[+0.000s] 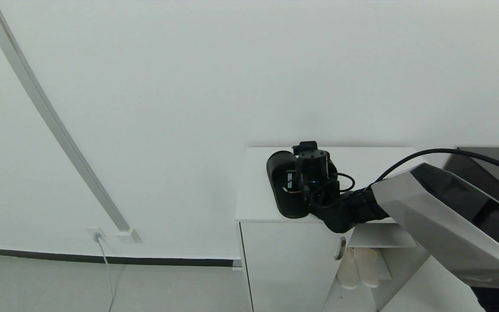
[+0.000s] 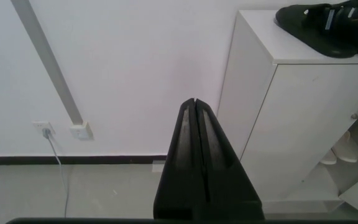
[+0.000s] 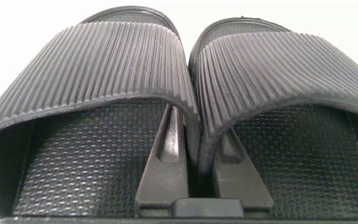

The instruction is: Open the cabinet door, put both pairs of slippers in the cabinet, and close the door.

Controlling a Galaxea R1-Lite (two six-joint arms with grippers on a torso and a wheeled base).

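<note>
2 black ribbed slippers (image 1: 277,182) lie side by side on the white cabinet's (image 1: 284,260) top, near its front-left corner. 2 white slippers (image 1: 358,268) sit inside its open right side.

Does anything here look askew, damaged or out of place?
Nothing stands out. The black slippers lie side by side on the cabinet top, the right gripper clamping their inner walls; the white slippers sit neatly on a shelf inside.

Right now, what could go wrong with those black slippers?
The right gripper pinches only the inner edges of the black slippers, so one might slip out when lifted. They sit at the front edge of the cabinet top and could tumble to the floor. The white slippers inside might get bumped.
</note>
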